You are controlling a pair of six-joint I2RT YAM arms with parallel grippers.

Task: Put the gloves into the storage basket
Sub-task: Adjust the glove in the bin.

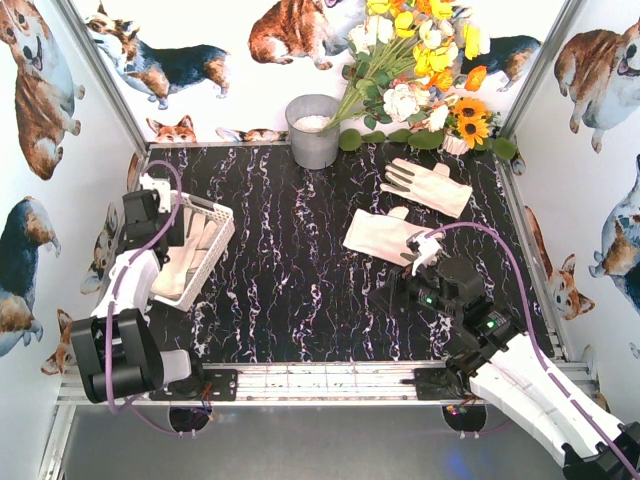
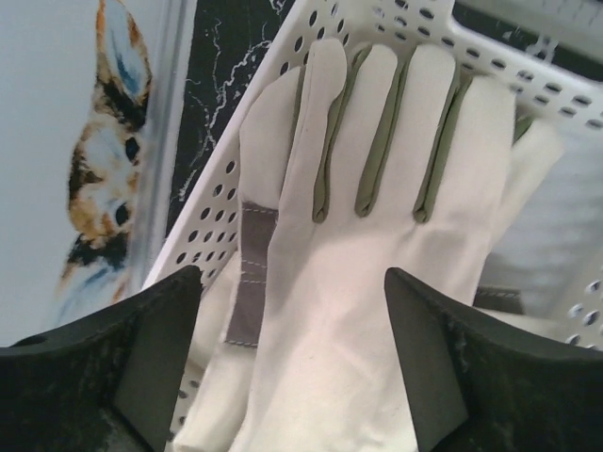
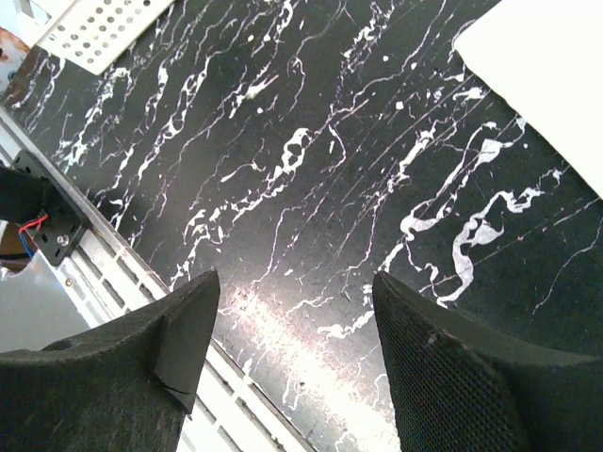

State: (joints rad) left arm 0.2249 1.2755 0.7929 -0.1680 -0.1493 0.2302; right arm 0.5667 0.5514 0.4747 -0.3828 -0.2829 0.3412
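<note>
The white slotted storage basket (image 1: 222, 214) stands at the left of the table with cream gloves (image 1: 185, 262) inside. In the left wrist view a cream glove (image 2: 377, 235) with grey-olive finger sides lies in the basket (image 2: 283, 56), over another glove. My left gripper (image 2: 294, 353) is open just above that glove, holding nothing. Two more cream gloves lie on the table at the right: one (image 1: 427, 185) further back, one (image 1: 382, 236) nearer. My right gripper (image 3: 294, 363) is open and empty above bare marble, beside the nearer glove (image 3: 546, 75).
A grey metal bucket (image 1: 314, 130) stands at the back centre, with a bunch of artificial flowers (image 1: 420, 70) to its right. The table is black marble (image 1: 300, 280) with a metal rail (image 1: 330, 380) along the near edge. Corgi-print walls close in the sides.
</note>
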